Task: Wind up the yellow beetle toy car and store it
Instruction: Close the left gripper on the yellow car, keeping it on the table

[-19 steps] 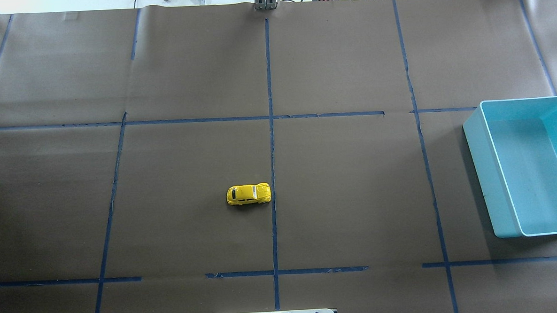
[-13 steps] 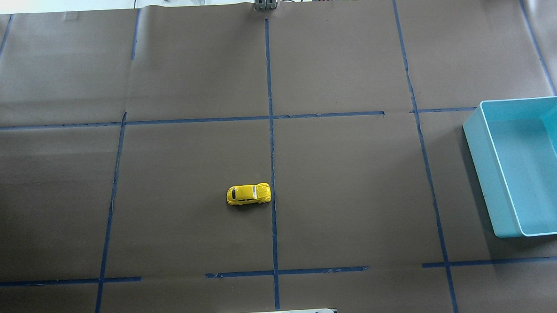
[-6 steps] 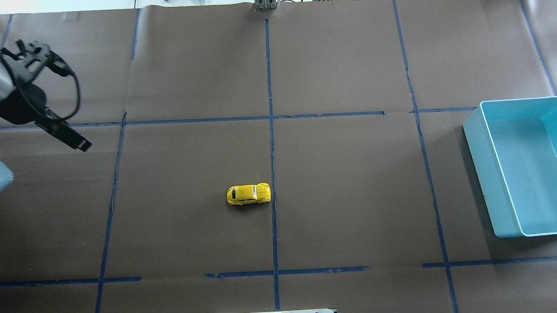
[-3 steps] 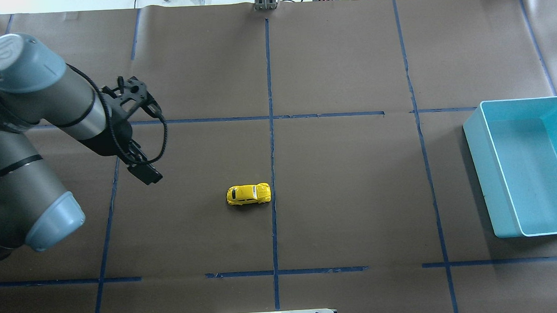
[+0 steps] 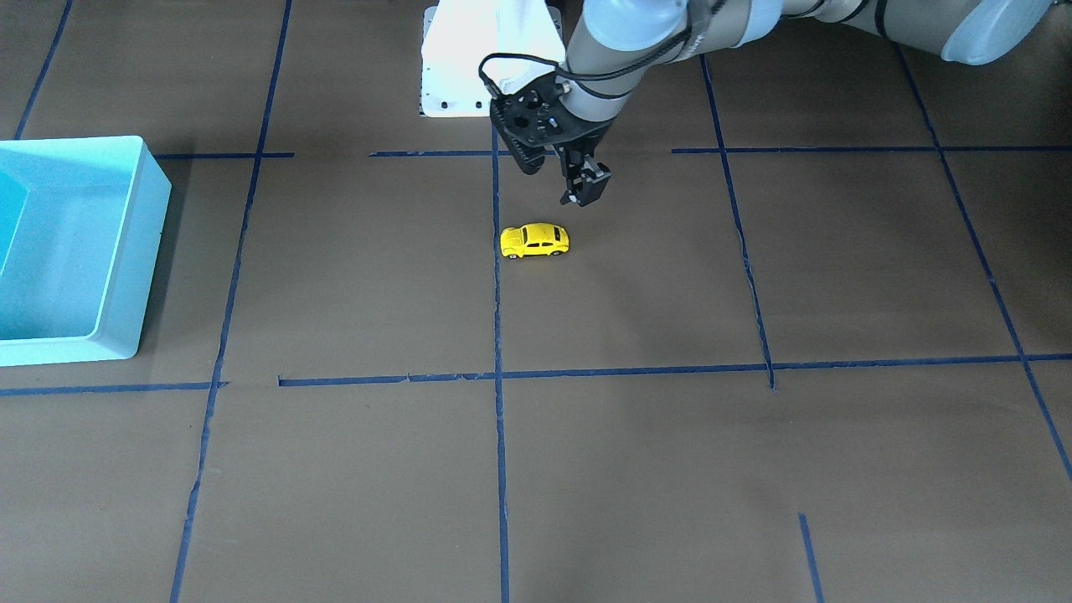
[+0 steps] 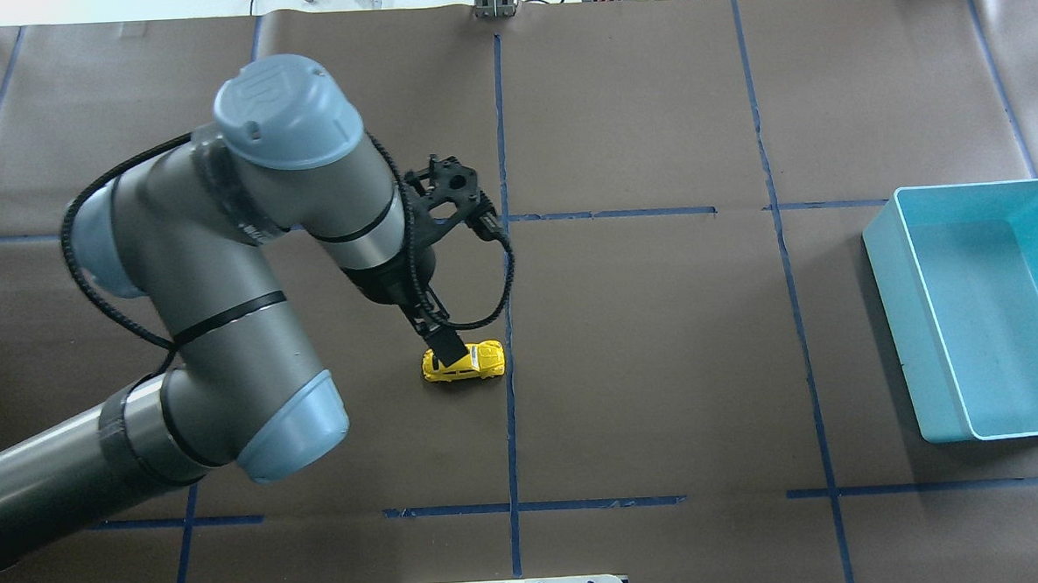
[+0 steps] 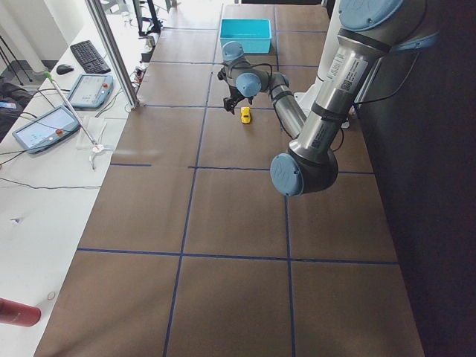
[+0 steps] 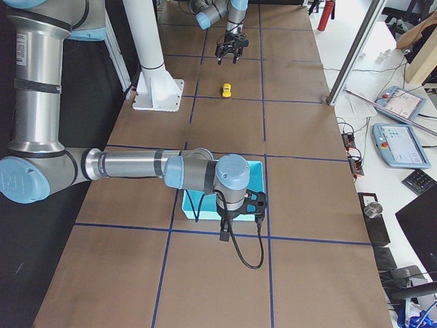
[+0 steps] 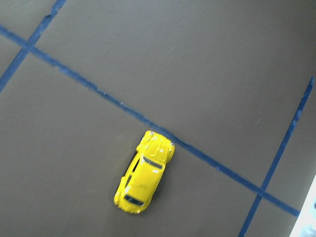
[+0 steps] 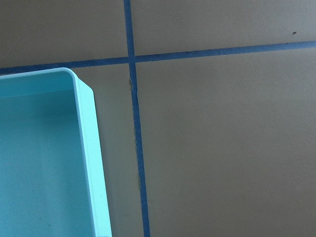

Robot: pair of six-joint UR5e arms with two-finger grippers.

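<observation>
car (image 5: 535, 240), one, yellow, on tape-lined table (image 5: 670, 469); one teal bin (image 5: 138, 251) well apart. left gripper (image 5: 557, 182) above it, jaws parted; right gripper (image 8: 224, 232), jaws parted too.

Overhead faces front view, side views from table (image 6: 662, 364) ends, wrist cameras close, downward, most sharing car (image 6: 480, 363)

Taped brown table (image 6: 662, 364) — yellow beetle toy car (image 6: 478, 363), teal bin (image 6: 902, 327)

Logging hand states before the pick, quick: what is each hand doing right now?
Left hand: open, empty, over the toy car.
Right hand: over the blue bin; open.
</observation>
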